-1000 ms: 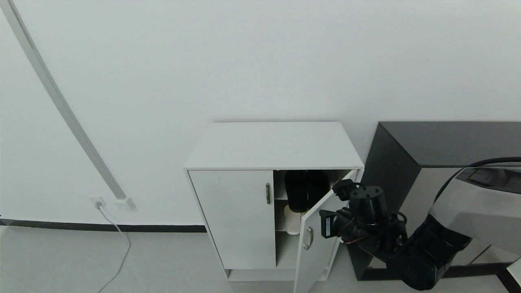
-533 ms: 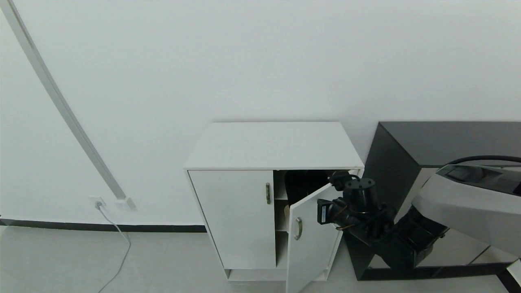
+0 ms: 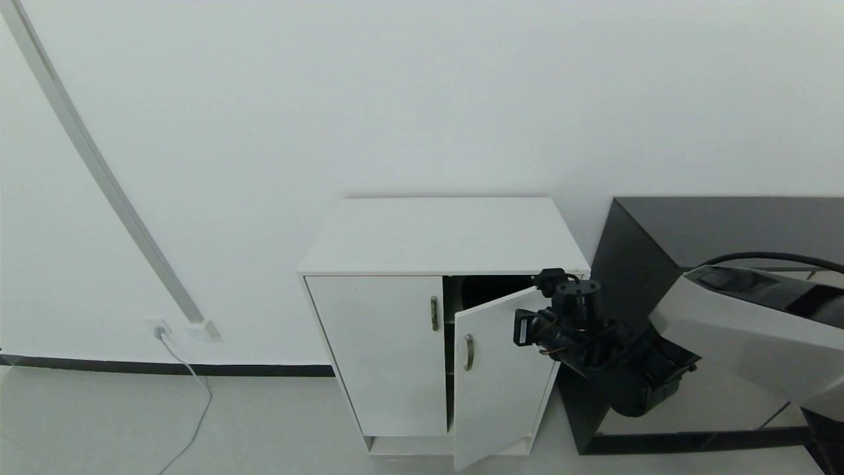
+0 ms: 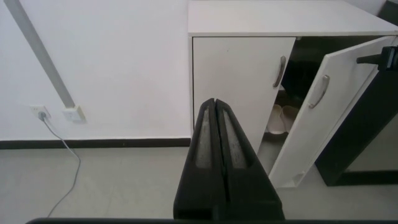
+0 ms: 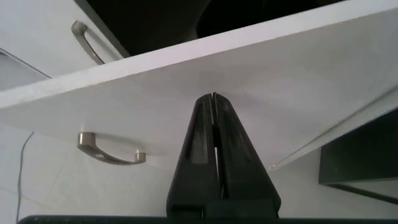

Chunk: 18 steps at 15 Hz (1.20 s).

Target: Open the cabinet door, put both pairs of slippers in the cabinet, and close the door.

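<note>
The white flat-topped two-door cabinet (image 3: 435,237) has its right door (image 3: 498,369) partly open. The right gripper (image 5: 214,99), fingers pressed together, rests against the door's outer face. The left gripper (image 4: 215,106), also pressed together, hovers well before the cabinet.

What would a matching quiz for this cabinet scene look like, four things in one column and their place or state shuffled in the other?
Column one:
1. left cabinet door
2. right cabinet door
3. right tool
4. pale slippers

Column two:
A. inside the cabinet, behind the gap between the doors
B. flush with the cabinet front
C. swung partly open
D. tip against a door's outer face

Pairs: 1-B, 2-C, 3-D, 4-A
</note>
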{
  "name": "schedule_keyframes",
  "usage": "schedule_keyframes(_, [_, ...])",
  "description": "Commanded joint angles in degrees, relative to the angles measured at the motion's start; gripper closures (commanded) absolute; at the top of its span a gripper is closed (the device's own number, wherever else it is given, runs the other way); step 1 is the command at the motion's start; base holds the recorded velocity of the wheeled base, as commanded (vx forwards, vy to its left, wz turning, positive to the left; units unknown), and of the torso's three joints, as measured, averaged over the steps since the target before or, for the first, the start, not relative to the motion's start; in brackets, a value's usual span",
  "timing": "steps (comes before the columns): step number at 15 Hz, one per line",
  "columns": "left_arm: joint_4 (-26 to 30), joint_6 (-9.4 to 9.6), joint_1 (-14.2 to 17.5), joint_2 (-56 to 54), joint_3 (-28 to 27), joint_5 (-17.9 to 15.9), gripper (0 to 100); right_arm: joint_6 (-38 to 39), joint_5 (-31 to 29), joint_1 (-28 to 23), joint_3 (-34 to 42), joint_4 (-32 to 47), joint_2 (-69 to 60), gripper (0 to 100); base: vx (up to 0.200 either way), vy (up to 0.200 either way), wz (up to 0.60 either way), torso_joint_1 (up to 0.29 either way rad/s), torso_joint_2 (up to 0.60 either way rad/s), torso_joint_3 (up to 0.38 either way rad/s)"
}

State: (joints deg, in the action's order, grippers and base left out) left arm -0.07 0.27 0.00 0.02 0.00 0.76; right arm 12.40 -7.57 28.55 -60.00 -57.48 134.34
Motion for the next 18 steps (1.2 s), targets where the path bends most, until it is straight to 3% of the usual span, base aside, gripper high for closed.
schedule_keyframes(1, [0.0, 0.0, 0.0, 0.1, 0.0, 0.0, 100, -0.2, 0.0, -0.5, -2.0, 0.4, 2.0, 100, 0.0, 0.0, 0.0, 0.0, 0.0, 0.0])
schedule_keyframes(18, [0.0, 0.0, 0.0, 0.1, 0.0, 0.0, 100, -0.4, -0.2, -3.1, -11.4, 2.5, 6.4, 100, 0.0, 0.0, 0.0, 0.0, 0.0, 0.0])
